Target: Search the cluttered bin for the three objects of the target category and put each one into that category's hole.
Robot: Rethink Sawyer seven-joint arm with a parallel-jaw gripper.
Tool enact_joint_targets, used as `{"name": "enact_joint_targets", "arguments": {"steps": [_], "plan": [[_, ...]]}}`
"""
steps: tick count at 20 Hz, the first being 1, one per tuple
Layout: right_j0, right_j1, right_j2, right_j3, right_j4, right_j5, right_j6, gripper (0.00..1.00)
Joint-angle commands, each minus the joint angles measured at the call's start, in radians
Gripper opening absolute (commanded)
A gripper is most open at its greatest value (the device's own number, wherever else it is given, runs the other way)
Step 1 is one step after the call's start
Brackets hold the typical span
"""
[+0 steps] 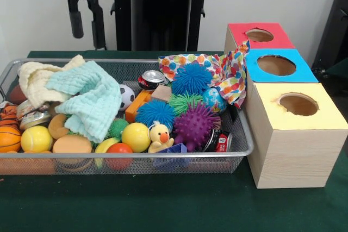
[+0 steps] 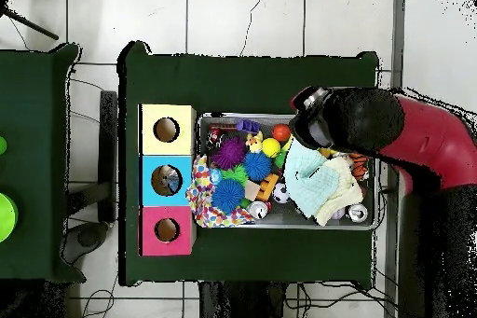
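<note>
Green table [image 1: 163, 210], three boxes [image 1: 293, 134], at least three cans [image 1: 151, 79].

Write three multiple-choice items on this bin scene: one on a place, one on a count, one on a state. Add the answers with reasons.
1. Where does the yellow-topped box stand in the front view?
A. nearest the camera in the row
B. farthest from the camera
C. inside the wire-mesh tray

2. How many boxes with a round hole stand beside the wire-mesh tray?
A. two
B. three
C. four

3. What is the gripper doing?
A. clamping a ball
B. pressing into the cloths
C. hanging open and empty above the tray

Answers: 1 A, since the blue-topped box and red-topped box sit behind it. 2 B, yellow, blue and red tops. 3 C, its two fingers hang apart, holding nothing.
</note>
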Motion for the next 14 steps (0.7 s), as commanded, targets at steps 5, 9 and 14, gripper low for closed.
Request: {"name": "enact_joint_targets", "arguments": {"steps": [5,9,14], "plan": [[-0.002,0.115,0.114,0.102,-0.086,-0.083,-0.231,1.00],[0.025,0.166,0.109,0.111,-0.100,-0.178,-0.149,1.00],[0.033,0.185,0.095,0.086,-0.141,-0.197,-0.173,1.00]]}}
